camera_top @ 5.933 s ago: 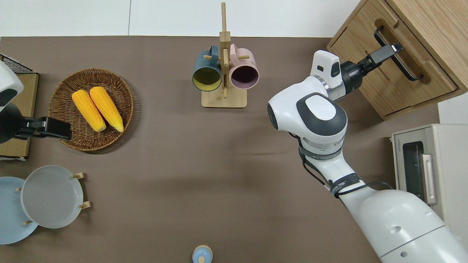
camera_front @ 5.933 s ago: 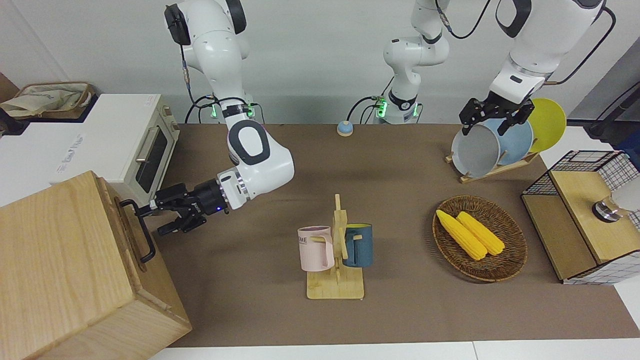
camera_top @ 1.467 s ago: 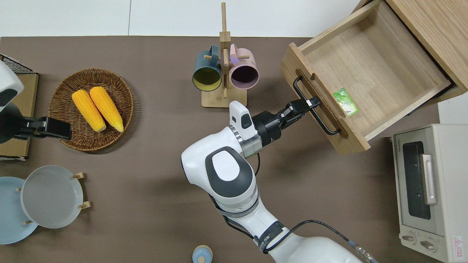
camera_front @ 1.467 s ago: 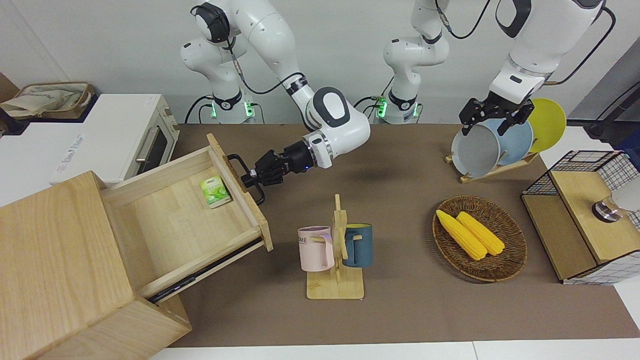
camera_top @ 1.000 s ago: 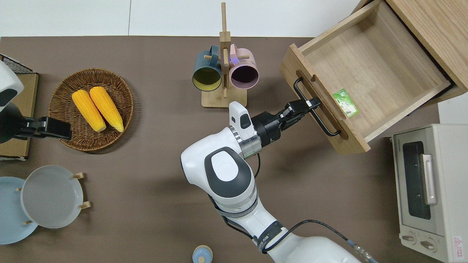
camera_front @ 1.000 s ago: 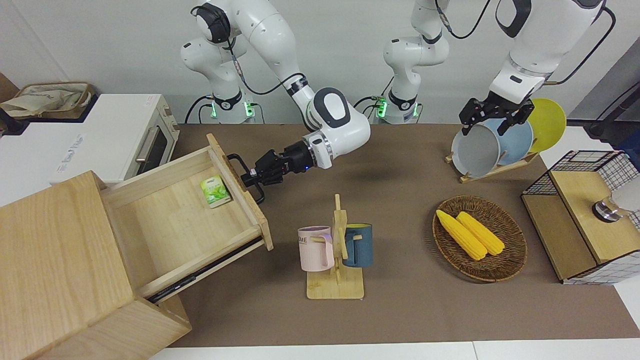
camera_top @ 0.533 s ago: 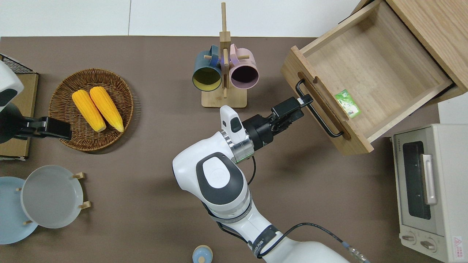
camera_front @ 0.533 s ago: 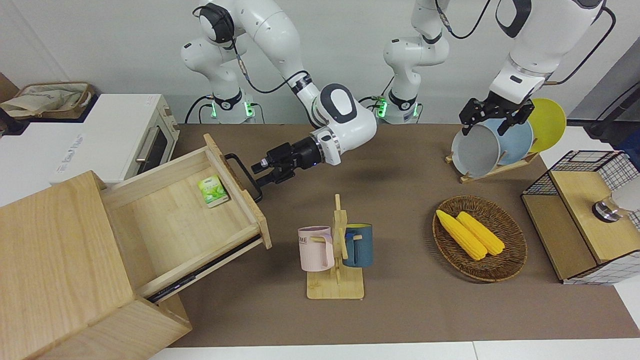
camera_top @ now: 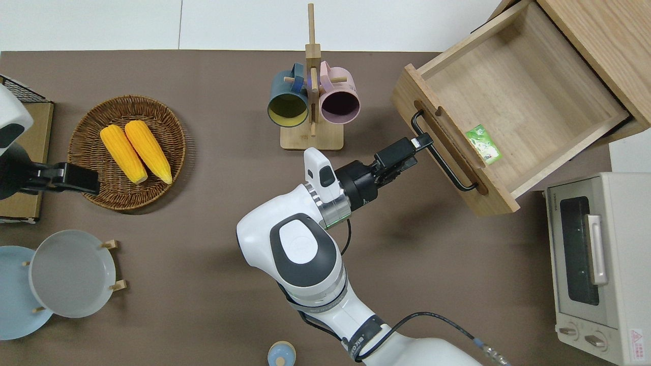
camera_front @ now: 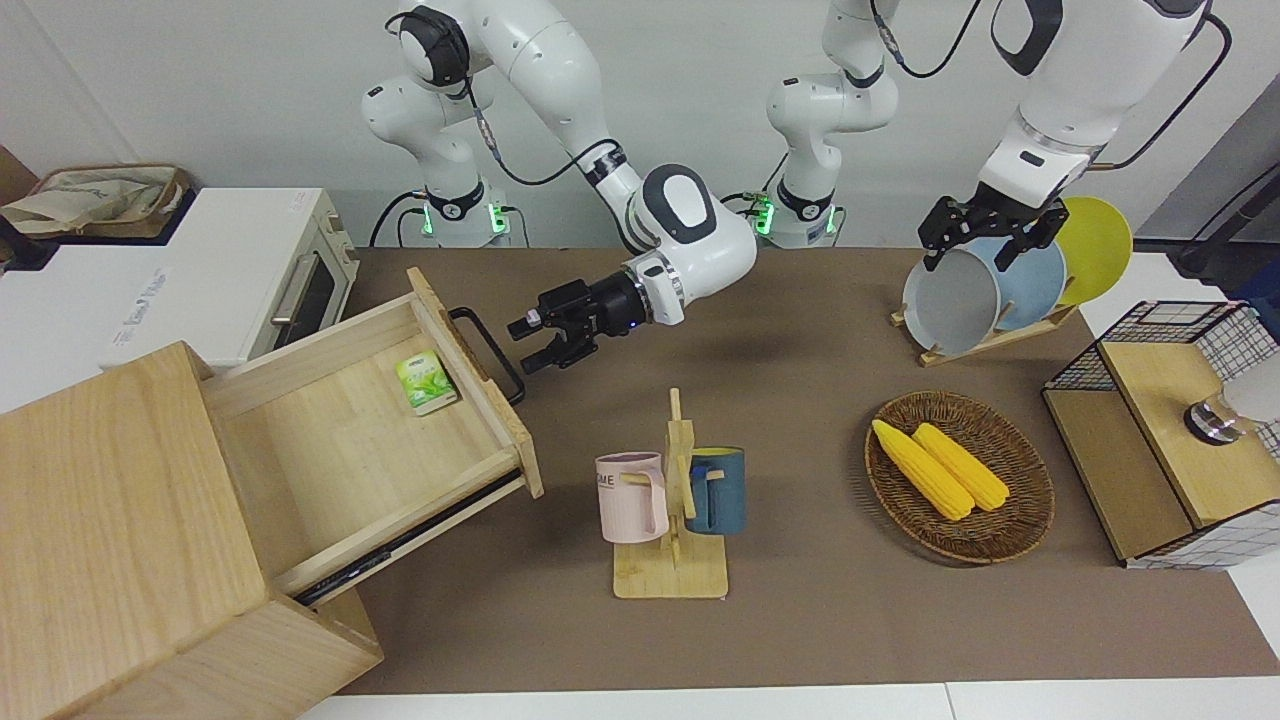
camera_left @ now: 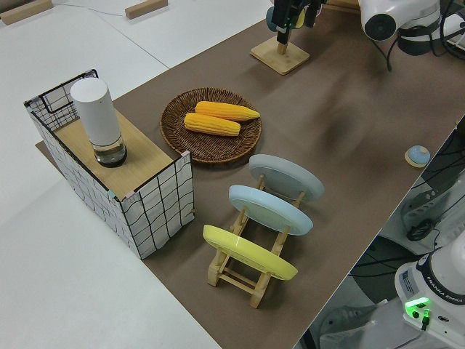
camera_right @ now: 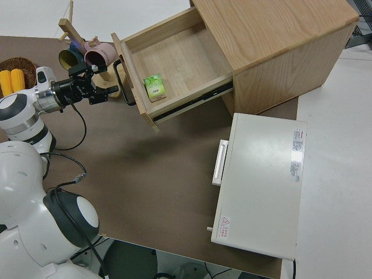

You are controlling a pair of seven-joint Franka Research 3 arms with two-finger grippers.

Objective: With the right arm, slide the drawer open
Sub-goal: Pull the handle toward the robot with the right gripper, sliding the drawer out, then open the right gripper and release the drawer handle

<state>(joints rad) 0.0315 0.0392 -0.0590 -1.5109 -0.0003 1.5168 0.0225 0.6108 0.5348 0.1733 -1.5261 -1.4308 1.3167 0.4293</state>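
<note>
1. The drawer (camera_front: 370, 440) stands pulled well out of the pale-wood box (camera_front: 110, 520) at the right arm's end of the table; inside it lies one small green packet (camera_front: 422, 382), close against the drawer's front panel.
2. The right gripper (camera_front: 530, 345) hovers just off the black bar handle (camera_front: 487, 352), fingers spread, pinching nothing.
3. The wicker basket (camera_front: 1020, 520) holds two yellow corn cobs (camera_front: 940, 467).
4. The mug stand (camera_front: 672, 520) carries a pink mug (camera_front: 632, 497), printed with letters reading "ME", and a blue mug (camera_front: 718, 490).
5. The plate rack (camera_front: 985, 340) holds grey, blue and yellow plates.
6. The left arm is parked; its claw is spread wide open.
</note>
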